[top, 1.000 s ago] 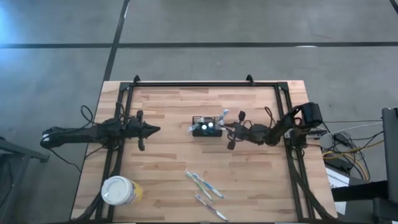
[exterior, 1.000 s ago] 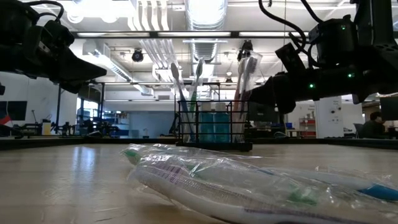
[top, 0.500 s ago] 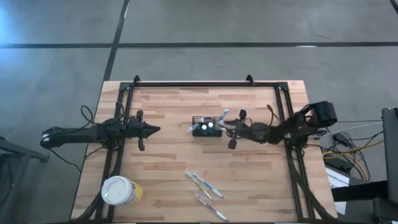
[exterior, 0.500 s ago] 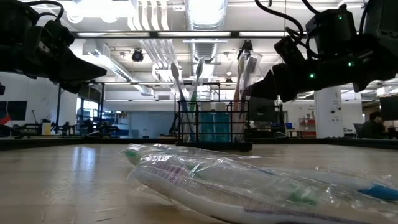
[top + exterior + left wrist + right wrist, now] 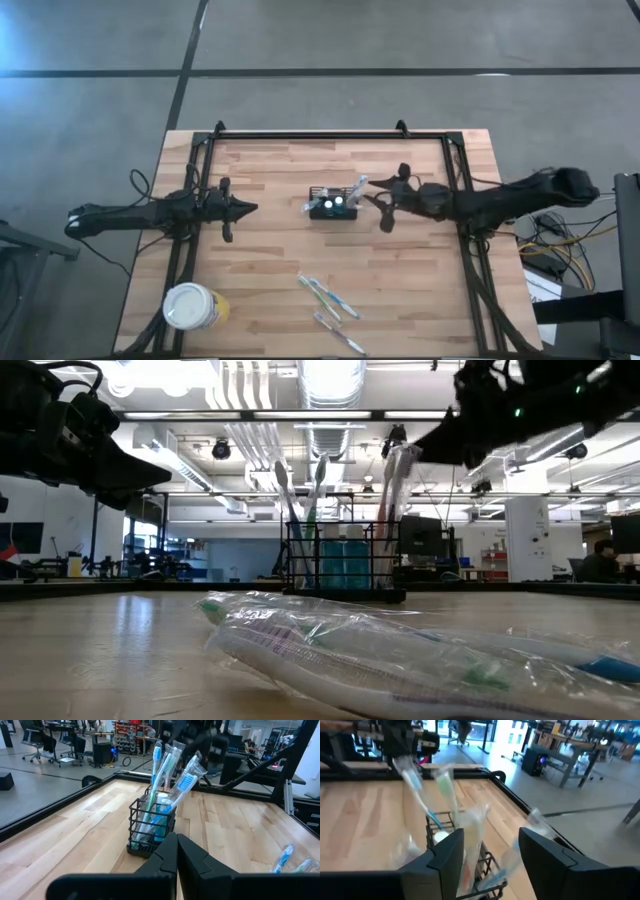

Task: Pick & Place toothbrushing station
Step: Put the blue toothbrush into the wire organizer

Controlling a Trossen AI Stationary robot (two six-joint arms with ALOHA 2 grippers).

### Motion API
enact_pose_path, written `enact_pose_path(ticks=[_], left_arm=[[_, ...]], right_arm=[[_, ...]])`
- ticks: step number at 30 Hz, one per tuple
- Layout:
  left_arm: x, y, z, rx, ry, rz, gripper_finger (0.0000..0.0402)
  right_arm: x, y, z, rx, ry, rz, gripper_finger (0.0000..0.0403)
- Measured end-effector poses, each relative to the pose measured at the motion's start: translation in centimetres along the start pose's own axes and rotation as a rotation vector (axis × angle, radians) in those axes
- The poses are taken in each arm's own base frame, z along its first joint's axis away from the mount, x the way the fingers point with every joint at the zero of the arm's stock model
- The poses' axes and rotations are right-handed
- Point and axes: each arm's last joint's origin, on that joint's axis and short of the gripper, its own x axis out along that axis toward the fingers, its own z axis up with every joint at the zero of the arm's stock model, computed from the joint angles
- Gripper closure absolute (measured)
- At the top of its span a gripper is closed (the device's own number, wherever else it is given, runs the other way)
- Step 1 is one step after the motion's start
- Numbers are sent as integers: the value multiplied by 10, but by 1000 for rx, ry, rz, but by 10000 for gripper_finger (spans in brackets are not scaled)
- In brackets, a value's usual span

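The toothbrushing station (image 5: 333,207), a small black wire holder, stands on its base at the table's middle, with several wrapped toothbrushes (image 5: 392,490) upright in it. My right gripper (image 5: 378,197) hovers open just right of the holder, up at the level of the brush tops (image 5: 450,440). In the right wrist view its fingers (image 5: 492,845) stand on either side of a wrapped brush (image 5: 472,832); I see no plain touch. My left gripper (image 5: 250,209) waits shut, left of the holder (image 5: 150,827) and pointing at it.
A yellow cup with a white lid (image 5: 190,307) stands at the near left corner. Several wrapped toothbrushes (image 5: 330,298) lie loose near the front edge and fill the foreground of the low view (image 5: 380,660). A black frame (image 5: 310,135) runs along the far edge.
My right gripper has opened and risen from beside the holder's upper part to the height of the brush tops, while its arm has stretched out flatter toward the right edge. The holder and its brushes have stayed in place.
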Motion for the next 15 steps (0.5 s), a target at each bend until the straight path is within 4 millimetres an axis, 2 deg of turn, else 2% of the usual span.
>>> enact_pose_path(ticks=[3, 8, 11, 15], left_arm=[[0, 0, 0, 0, 0, 0, 399], [0, 0, 0, 0, -1, 0, 399], [0, 0, 0, 0, 0, -1, 399], [0, 0, 0, 1, 0, -1, 399]], right_arm=[[-15, -3, 19, 21, -32, 55, 218], [-48, -11, 43, 49, -202, 200, 237], [-68, -17, 47, 75, -245, 237, 267], [-90, -25, 47, 110, -274, 263, 333]])
